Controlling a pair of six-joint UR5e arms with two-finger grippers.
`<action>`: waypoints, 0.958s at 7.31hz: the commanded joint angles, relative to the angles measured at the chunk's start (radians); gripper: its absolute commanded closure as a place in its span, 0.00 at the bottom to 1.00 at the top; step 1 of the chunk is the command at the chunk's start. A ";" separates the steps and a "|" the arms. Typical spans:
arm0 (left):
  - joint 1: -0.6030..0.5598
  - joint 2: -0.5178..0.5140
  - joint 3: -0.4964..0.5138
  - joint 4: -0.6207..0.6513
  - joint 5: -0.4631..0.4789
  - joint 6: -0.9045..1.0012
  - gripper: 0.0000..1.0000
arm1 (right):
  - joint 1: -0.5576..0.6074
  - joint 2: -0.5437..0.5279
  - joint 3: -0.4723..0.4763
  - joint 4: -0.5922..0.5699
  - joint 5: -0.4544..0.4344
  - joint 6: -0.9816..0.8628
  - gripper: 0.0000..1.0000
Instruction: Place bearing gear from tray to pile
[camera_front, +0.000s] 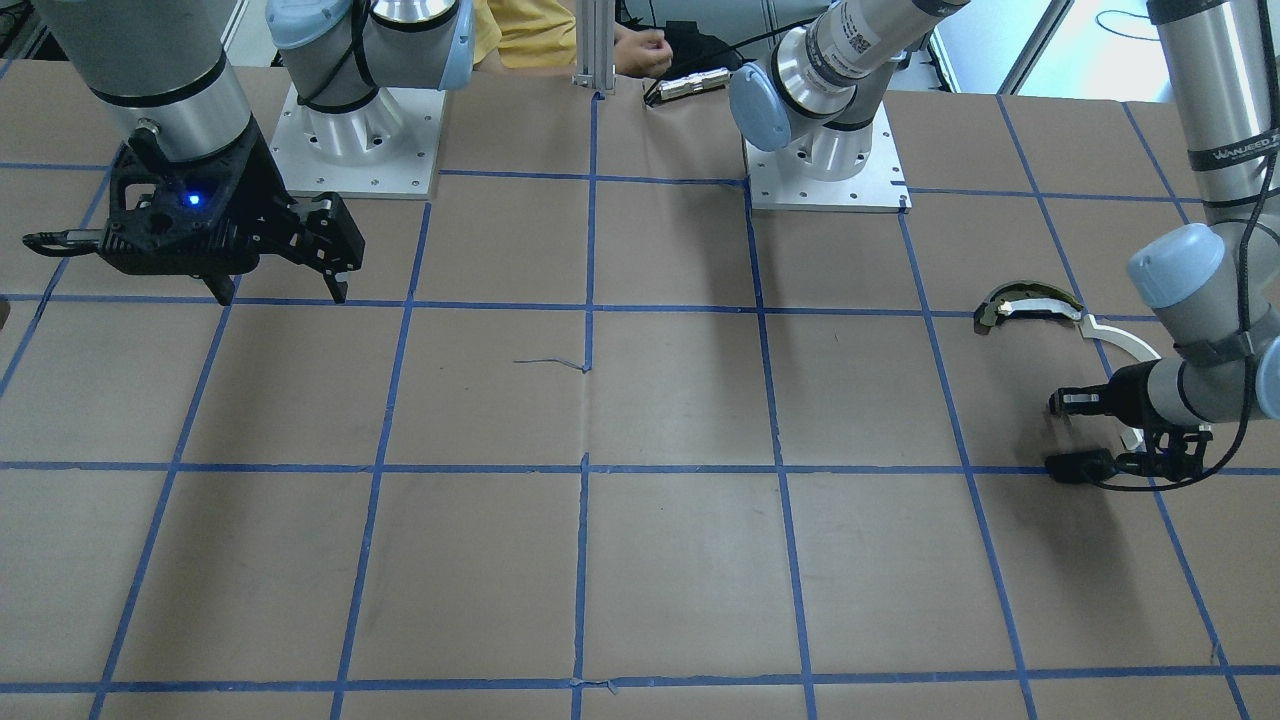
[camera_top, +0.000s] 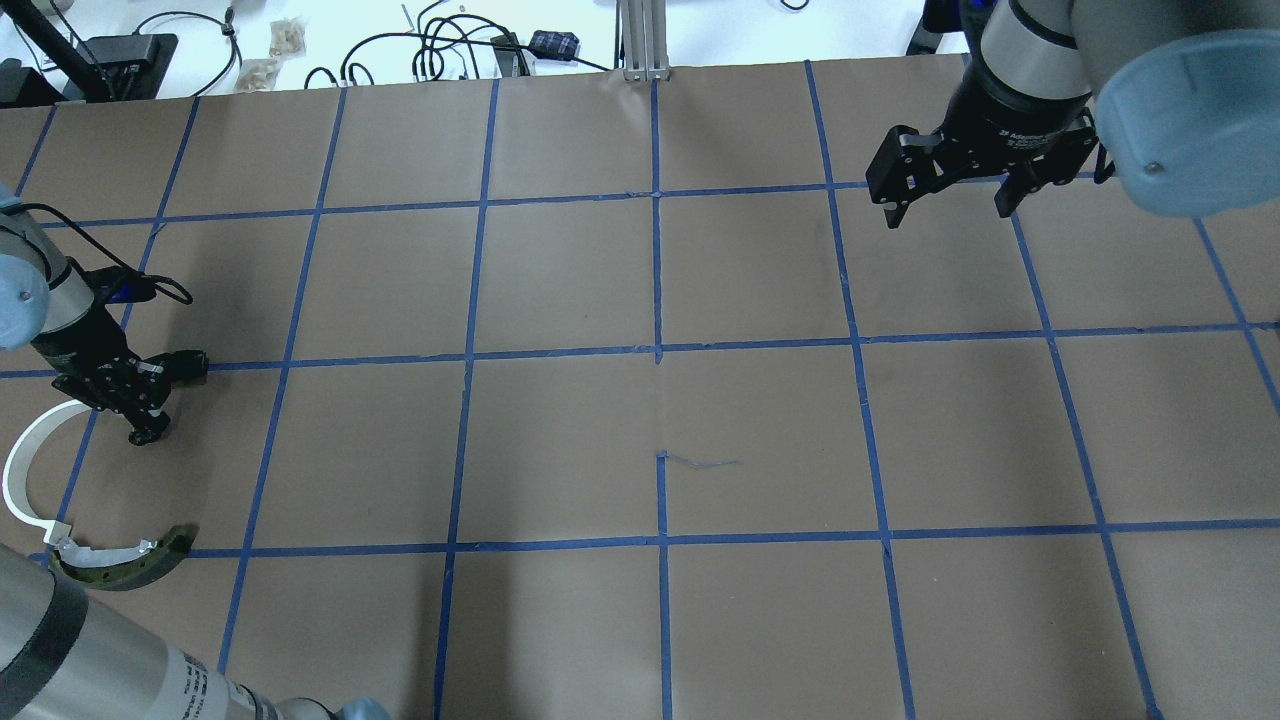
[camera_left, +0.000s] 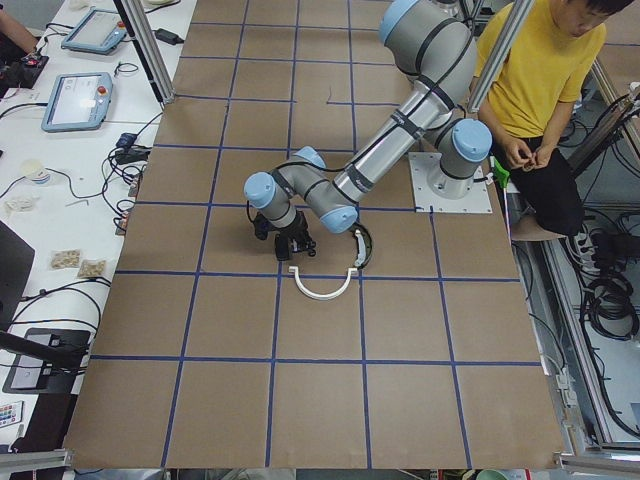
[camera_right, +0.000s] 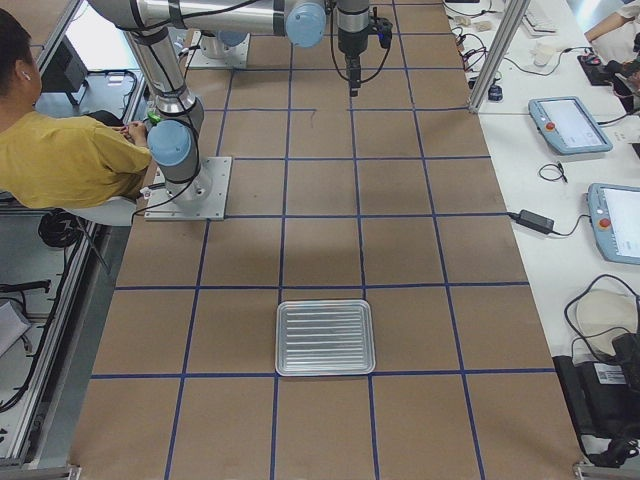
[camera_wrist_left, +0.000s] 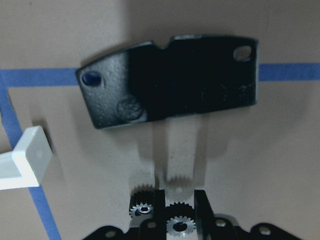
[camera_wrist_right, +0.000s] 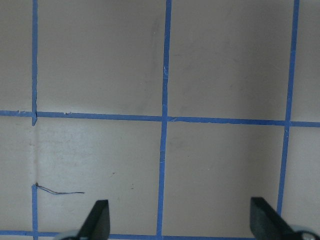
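Observation:
My left gripper (camera_wrist_left: 178, 197) hangs low over the pile at the table's left end. Its fingers stand close together on a small bearing gear (camera_wrist_left: 178, 223). A second small gear (camera_wrist_left: 143, 204) shows just outside one finger. The pile's flat black plate (camera_wrist_left: 170, 80) lies just ahead of the fingers. The pile's white arc strip (camera_top: 25, 470) and dark olive curved piece (camera_top: 130, 560) lie beside the left gripper (camera_top: 145, 420). The silver tray (camera_right: 325, 337) sits at the table's far right end, with nothing in it. My right gripper (camera_top: 950, 185) is open and empty, high above the table.
The table is brown paper with a blue tape grid. A person in a yellow shirt (camera_left: 535, 80) sits behind the robot bases. Tablets and cables (camera_right: 570, 125) lie on the white bench beyond the table's far edge.

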 joint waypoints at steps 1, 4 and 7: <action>0.002 0.002 0.000 -0.001 0.003 -0.003 0.59 | 0.000 0.000 0.000 0.000 0.000 0.001 0.00; -0.002 0.013 0.000 -0.014 0.005 -0.004 0.20 | 0.000 0.000 0.000 0.000 0.000 -0.001 0.00; -0.049 0.042 0.027 -0.046 -0.003 -0.036 0.00 | 0.000 0.000 0.001 0.000 0.000 -0.001 0.00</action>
